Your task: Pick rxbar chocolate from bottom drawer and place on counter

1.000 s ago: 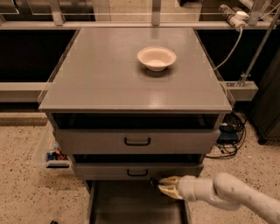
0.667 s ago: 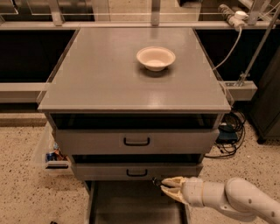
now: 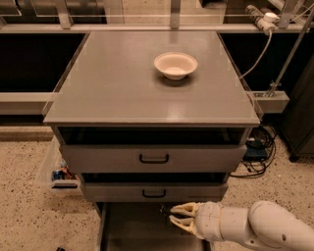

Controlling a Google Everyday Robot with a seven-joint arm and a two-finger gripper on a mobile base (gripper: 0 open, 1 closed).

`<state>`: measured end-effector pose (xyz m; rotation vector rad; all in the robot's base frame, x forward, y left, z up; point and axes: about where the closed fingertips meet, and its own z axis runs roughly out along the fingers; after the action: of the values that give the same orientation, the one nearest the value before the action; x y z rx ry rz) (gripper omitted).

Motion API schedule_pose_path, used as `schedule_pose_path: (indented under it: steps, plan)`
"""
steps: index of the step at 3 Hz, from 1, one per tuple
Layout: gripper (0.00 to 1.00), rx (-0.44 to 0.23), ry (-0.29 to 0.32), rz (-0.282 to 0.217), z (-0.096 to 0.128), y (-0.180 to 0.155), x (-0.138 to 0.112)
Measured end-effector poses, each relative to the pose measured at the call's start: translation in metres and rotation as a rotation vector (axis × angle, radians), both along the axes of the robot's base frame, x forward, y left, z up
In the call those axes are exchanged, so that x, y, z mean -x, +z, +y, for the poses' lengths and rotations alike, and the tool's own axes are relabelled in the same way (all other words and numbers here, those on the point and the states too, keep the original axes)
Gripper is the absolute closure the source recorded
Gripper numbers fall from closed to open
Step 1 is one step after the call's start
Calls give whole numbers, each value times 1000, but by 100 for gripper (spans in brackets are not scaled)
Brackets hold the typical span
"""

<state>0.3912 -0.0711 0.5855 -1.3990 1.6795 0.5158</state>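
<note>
One claw, fingers slightly spread, hangs over the open bottom drawer at 6 o'clock; rxbar chocolate cannot be made out. White bowl stands on the desk toward 1 o'clock.

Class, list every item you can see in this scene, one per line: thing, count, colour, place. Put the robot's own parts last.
counter: one, grey, top of the cabinet
bowl: one, cream, upright on the counter, right of centre, toward the back
upper drawers: two, grey with black handles, under the counter
bottom drawer: one, grey, pulled open at floor level
plastic box: one, clear, on the floor left of the cabinet
cables: one bundle, black, on the floor right of the cabinet
power strip: one, white, back right
floor: speckled beige
arm: one, white, entering from the lower right
gripper: one, tan, over the open bottom drawer, fingers apart
</note>
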Motion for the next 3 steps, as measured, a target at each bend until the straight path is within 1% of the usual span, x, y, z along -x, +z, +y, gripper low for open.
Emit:
schedule_pose_path:
  steps: [1, 2, 3]
  plan:
    - [100, 0, 0, 0, 0, 0, 0]
    - [100, 16, 55, -39, 2, 38, -3]
    - [100, 72, 143, -106, 16, 121, 9]
